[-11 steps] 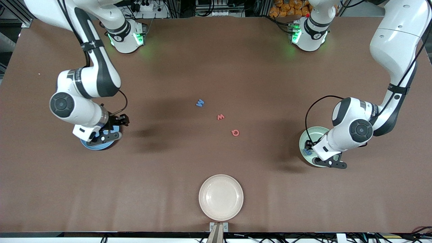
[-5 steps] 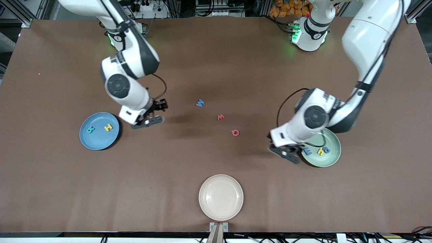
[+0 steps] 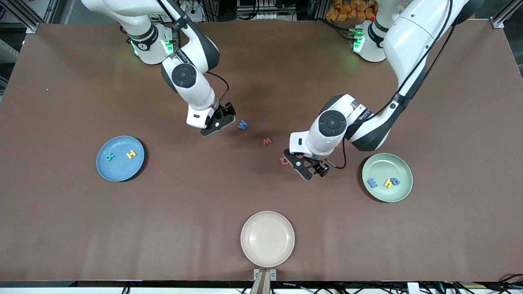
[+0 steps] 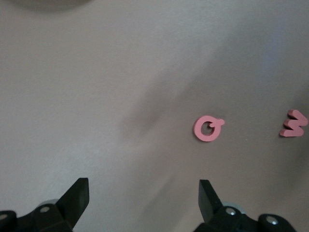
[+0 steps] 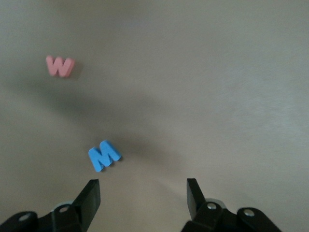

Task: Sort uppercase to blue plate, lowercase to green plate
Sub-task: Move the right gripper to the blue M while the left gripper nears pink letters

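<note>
The blue plate (image 3: 119, 170) holds a teal R (image 3: 109, 157) and a yellow H (image 3: 131, 154). On the green plate (image 3: 386, 162) lie a blue E-shaped letter (image 3: 372, 182), a yellow h (image 3: 387, 183) and a blue round letter (image 3: 395, 181). In mid-table lie the blue M (image 3: 242, 124) (image 5: 104, 154), red w (image 3: 267, 141) (image 5: 60, 66) (image 4: 294, 124) and red Q (image 3: 284, 160) (image 4: 208, 128). My right gripper (image 3: 217, 123) (image 5: 143, 193) hangs open and empty just beside the M. Close beside the Q, my left gripper (image 3: 304, 166) (image 4: 143, 195) is open and empty too.
A cream plate (image 3: 267, 239) with nothing on it sits near the table's front edge, nearer to the camera than the loose letters. Brown table surface spreads between the plates.
Both arms have swung in from their plates toward mid-table, the right one to the M, the left one to the Q. Both sets of jaws have opened wider.
</note>
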You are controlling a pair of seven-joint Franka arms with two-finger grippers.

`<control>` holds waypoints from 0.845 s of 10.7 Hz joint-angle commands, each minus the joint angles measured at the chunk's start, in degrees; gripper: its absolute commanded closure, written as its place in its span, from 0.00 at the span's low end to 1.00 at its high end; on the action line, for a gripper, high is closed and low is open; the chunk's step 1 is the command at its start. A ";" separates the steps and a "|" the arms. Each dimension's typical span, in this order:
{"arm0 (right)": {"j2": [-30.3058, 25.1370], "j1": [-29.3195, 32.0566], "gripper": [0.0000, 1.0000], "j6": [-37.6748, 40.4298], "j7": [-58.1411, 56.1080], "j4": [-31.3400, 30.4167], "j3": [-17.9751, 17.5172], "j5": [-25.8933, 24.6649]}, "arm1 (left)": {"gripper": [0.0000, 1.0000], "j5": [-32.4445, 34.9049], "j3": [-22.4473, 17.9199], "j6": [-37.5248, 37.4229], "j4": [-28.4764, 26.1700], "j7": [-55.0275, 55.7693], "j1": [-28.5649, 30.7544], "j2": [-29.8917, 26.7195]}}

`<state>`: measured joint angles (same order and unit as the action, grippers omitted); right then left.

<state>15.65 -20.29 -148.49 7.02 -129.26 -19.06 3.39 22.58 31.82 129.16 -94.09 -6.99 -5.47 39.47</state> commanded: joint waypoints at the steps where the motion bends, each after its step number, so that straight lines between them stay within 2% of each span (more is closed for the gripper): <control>1: -0.37 -1.24 0.14 -3.81 -1.48 -2.22 -1.50 0.30 | 0.00 0.54 -0.35 -0.40 1.98 -2.50 -0.24 1.14; 3: 2.44 -2.56 0.10 -10.65 -1.48 -3.53 -1.95 0.22 | 0.00 0.45 -0.35 -0.40 1.98 -3.20 -0.24 1.13; 9: 8.07 -5.37 0.11 -18.85 -1.57 -3.37 -1.77 -6.18 | 0.00 0.28 -0.44 -0.40 1.98 -3.20 1.86 -0.18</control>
<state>22.69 -24.89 -165.45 5.71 -132.70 -20.89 -0.72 22.58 31.43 129.16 -92.43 -9.03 -4.51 40.18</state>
